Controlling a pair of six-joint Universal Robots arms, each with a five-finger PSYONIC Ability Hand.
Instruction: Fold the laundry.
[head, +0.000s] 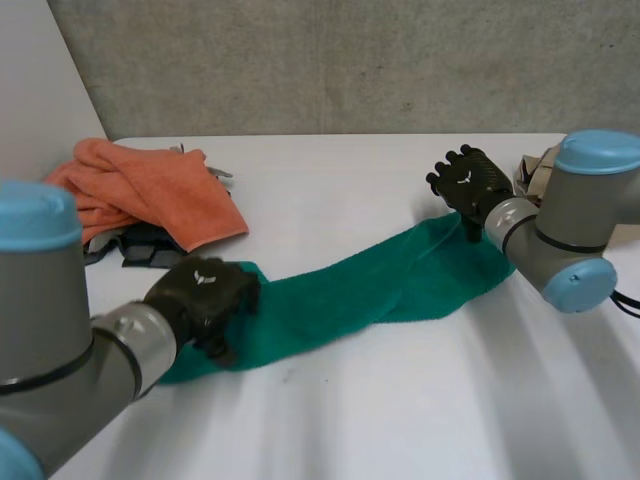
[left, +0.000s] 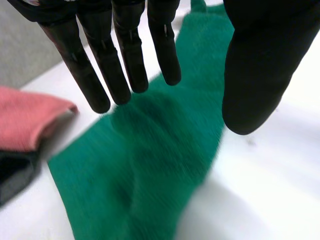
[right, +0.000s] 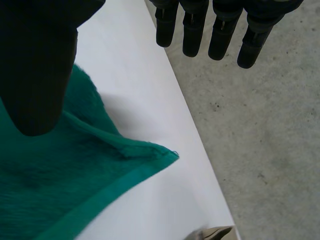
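Two hands stand at opposite ends of one green towel (head: 350, 290), which lies on the white table (head: 420, 410) as a long, narrow strip. Its long axis runs diagonally, from the near side by the left arm to the far side by the right arm.

Left hand (head: 205, 290): positioned over the near end of the strip. Its fingers (left: 125, 65) are straight and spread from the thumb, holding nothing. The cloth lies directly beneath the fingertips. Contact with it cannot be confirmed.

Right hand (head: 470, 182): positioned at the far end. Its fingers (right: 195, 30) are extended, apart from the thumb, gripping nothing. The far corner (right: 167, 155) of the towel lies flat beneath the gap between thumb and fingers, with the thumb over the cloth and the fingers reaching beyond the hem.

Judgement: each hand is nearest its own end, so a lengthwise fold first calls for a pinch at each end.

Material: thick, napped terry with a flat stitched hem. It is soft, limp and lightly rumpled along the middle. An orange towel (head: 150, 190) of similar pile sits bunched near the strip's near end, not touching it, on top of a dark cloth (head: 140, 245)
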